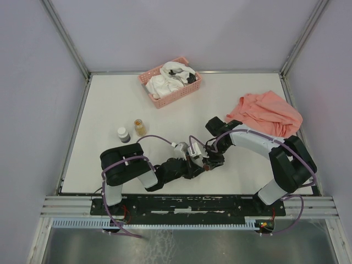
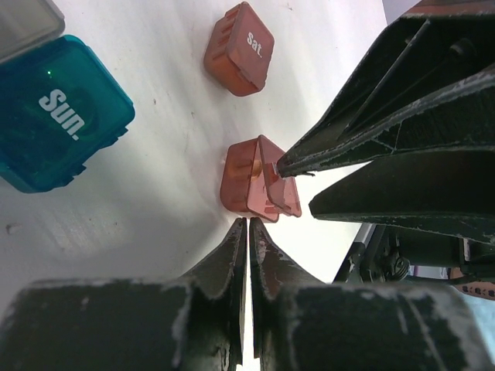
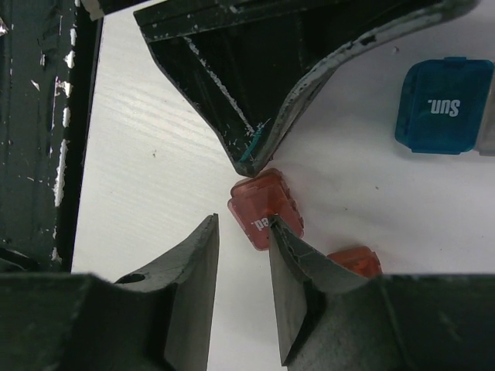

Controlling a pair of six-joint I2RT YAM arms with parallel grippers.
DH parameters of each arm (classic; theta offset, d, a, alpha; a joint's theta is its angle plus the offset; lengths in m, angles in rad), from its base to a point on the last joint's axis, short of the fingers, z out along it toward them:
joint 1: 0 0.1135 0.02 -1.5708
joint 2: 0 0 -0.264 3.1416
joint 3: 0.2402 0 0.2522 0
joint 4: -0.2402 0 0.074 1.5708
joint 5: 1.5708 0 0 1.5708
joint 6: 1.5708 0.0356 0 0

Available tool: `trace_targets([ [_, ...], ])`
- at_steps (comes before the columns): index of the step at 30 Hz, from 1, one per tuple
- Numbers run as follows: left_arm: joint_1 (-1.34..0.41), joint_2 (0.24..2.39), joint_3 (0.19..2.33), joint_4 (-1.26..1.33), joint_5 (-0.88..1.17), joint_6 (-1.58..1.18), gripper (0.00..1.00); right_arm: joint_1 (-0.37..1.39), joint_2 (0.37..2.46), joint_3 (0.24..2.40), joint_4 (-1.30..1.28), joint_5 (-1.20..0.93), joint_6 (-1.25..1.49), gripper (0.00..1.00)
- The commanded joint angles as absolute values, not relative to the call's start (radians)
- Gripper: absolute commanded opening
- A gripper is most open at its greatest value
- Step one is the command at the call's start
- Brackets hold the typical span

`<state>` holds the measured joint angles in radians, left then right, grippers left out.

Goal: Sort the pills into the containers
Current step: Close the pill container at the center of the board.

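A dark red container stands on the white table with its lid ajar. My left gripper is shut, holds nothing, and its tips touch the box's near edge. In the right wrist view the same container lies just ahead of my right gripper, which is open; one fingertip rests on the lid. Nearby are a second dark red container marked "Sat.", a teal container marked "Sun." and a grey container. The pills show as a golden mass in a small jar, far left of both grippers.
A second small jar with a white cap stands beside the pill jar. A pink slatted basket of white cloths sits at the back. A pink cloth lies at the right. Both arms meet at the table's near middle.
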<state>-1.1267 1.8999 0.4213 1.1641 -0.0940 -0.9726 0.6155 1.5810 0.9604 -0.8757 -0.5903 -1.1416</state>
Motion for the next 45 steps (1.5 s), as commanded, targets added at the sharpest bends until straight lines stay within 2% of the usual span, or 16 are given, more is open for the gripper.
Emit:
trace_targets([
  [1, -1.122, 1.897, 0.411, 1.237, -0.087, -1.006, 0.09, 0.618, 1.586, 1.009, -0.877, -0.613, -1.099, 0.39],
  [17, -1.121, 1.897, 0.408, 1.241, -0.080, -1.009, 0.10, 0.615, 1.623, 1.033, -0.883, -0.589, -1.055, 0.21],
  [26, -1.118, 1.902, 0.394, 1.286, -0.075, -1.034, 0.11, 0.614, 1.639, 1.033, -0.847, -0.545, -1.003, 0.06],
  [32, -1.118, 1.901, 0.368, 1.329, -0.074, -1.060, 0.13, 0.615, 1.641, 1.030, -0.832, -0.535, -0.991, 0.03],
  [36, -1.118, 1.898, 0.349, 1.358, -0.075, -1.077, 0.17, 0.615, 1.641, 1.029, -0.827, -0.533, -0.986, 0.02],
  [42, -1.119, 1.903, 0.353, 1.360, -0.075, -1.101, 0.34, 0.616, 1.640, 1.030, -0.829, -0.536, -0.986, 0.02],
  [45, -1.118, 1.928, 0.365, 1.368, -0.075, -1.115, 0.39, 0.616, 1.640, 1.029, -0.828, -0.537, -0.986, 0.02],
])
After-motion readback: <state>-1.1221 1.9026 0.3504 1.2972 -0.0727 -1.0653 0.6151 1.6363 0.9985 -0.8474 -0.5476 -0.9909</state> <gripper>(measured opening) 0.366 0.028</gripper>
